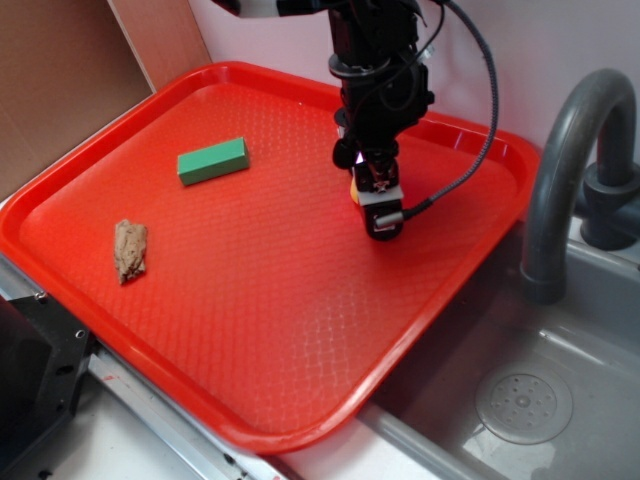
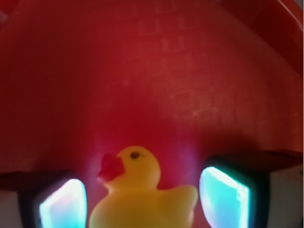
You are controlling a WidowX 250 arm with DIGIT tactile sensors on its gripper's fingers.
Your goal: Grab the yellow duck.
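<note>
The yellow duck (image 2: 142, 199) with its red-orange beak sits on the red tray (image 2: 156, 71), directly between my two fingers and facing left in the wrist view. The gripper (image 2: 142, 202) is open, with the light pads (image 2: 64, 206) on either side of the duck's body and only thin gaps left. In the exterior view the gripper (image 1: 364, 186) is lowered to the tray surface right of centre. There only a small yellow sliver of the duck (image 1: 353, 191) shows at the left of the fingers.
A green rectangular block (image 1: 213, 160) lies on the tray (image 1: 250, 300) to the left of the gripper. A brown rough lump (image 1: 130, 249) lies near the left rim. A grey sink (image 1: 520, 400) with a curved faucet (image 1: 565, 150) borders the tray's right side.
</note>
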